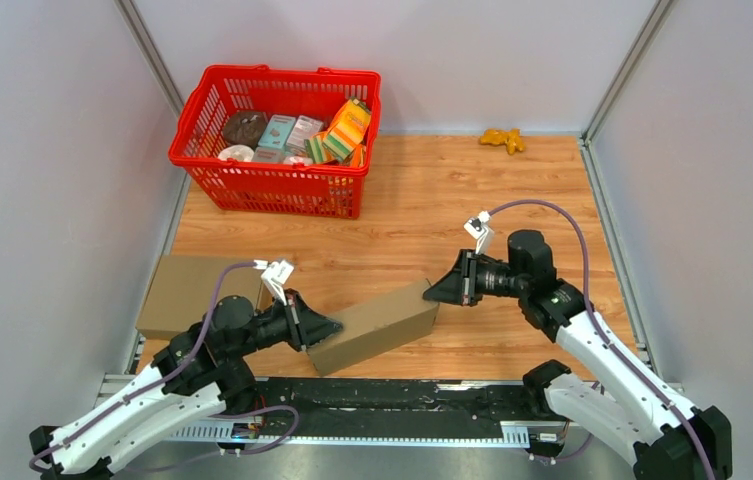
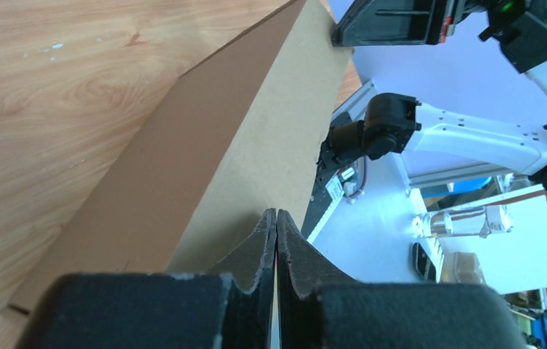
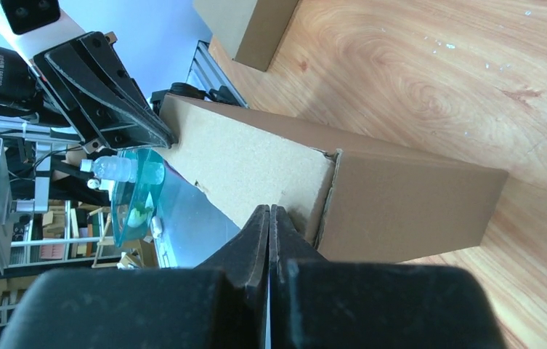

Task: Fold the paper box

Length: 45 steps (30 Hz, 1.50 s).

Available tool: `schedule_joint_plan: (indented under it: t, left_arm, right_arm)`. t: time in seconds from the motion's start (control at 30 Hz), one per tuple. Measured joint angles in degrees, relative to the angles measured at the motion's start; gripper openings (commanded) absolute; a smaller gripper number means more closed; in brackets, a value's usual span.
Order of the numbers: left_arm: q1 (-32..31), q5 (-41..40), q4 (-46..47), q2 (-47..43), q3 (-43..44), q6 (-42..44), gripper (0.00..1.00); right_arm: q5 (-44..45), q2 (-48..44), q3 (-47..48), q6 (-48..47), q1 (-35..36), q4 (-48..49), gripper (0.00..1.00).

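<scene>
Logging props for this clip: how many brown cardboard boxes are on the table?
2. One long box lies front centre, between the left pincer and right pincer; a second box sits at the table's left edge. None appears hidden.

Tbl [image 1: 512, 200] w/ basket [image 1: 272, 190], box [image 1: 377, 325], carton [image 1: 187, 290], toy [image 1: 503, 140]

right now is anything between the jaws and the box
No, nothing visible. The left jaws, shut, sit at the left end of the box and the right jaws, shut, at its right end. The other carton and the basket lie off to the side.
</scene>
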Motion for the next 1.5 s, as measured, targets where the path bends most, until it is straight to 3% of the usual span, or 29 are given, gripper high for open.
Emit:
schedule_joint_plan:
  t: [0.13, 0.3, 0.47, 0.6, 0.7, 0.73, 0.8, 0.83, 0.93, 1.03, 1.13, 1.27, 1.37, 1.5]
  left_arm:
    - [0.02, -2.12, -9.92, 0.98, 6.56, 1.62, 0.13]
    - [0.02, -3.17, -15.85, 3.37, 15.54, 2.69, 0.04]
    - [0.02, -3.37, -18.60, -3.69, 8.04, -0.90, 0.03]
    - [0.07, -1.84, -15.04, -12.92, 0.72, -7.28, 0.03]
    - [0.07, -1.46, -14.78, -14.12, 0.22, -8.85, 0.13]
    - [0.07, -1.81, -15.76, -13.31, 1.09, -8.46, 0.26]
    - [0.07, -3.17, -19.61, -9.60, 5.11, -6.29, 0.41]
    - [0.07, -4.26, -22.97, -6.40, 9.20, -4.68, 0.51]
    - [0.07, -7.96, -32.94, 1.92, 21.97, -0.15, 0.71]
    - [0.07, -12.81, -41.22, 7.80, 33.29, 1.38, 0.76]
    - [0.07, -15.76, -46.80, 9.11, 37.66, 0.59, 0.77]
    - [0.07, -14.43, -51.67, 8.96, 37.00, -2.38, 0.77]
    - [0.07, -12.02, -52.13, 8.92, 33.22, -5.18, 0.77]
    - [0.07, -8.98, -45.81, 9.07, 24.22, -8.07, 0.79]
  right_arm:
    - [-0.92, 0.09, 2.56, -0.44, -0.22, -3.30, 0.00]
    - [-3.06, 1.11, 6.43, -0.66, -0.24, -3.78, 0.00]
    - [-3.54, 0.96, 3.45, -0.87, -0.59, -3.61, 0.00]
    - [-4.48, 0.04, -0.79, -0.28, -0.96, -1.84, 0.00]
    - [-3.82, -0.74, -0.44, -1.16, -0.96, -3.54, 0.09]
    - [-3.43, -0.85, 0.63, -1.79, -0.94, -5.14, 0.19]
    - [-1.84, -0.42, 3.45, -3.39, -0.94, -9.42, 0.34]
    - [-0.70, -0.20, 5.70, -4.76, -0.98, -12.68, 0.45]
    - [1.55, 1.25, 13.07, -8.09, -1.33, -19.41, 0.65]
    - [3.19, 3.91, 20.04, -12.09, -1.55, -25.35, 0.77]
    - [4.66, 6.36, 23.82, -15.93, -1.62, -30.14, 0.81]
    - [5.57, 9.11, 24.20, -19.43, -1.62, -35.28, 0.81]
    - [5.53, 10.56, 23.80, -20.41, -1.62, -35.89, 0.81]
    - [5.14, 12.50, 22.97, -20.59, -1.62, -35.47, 0.75]
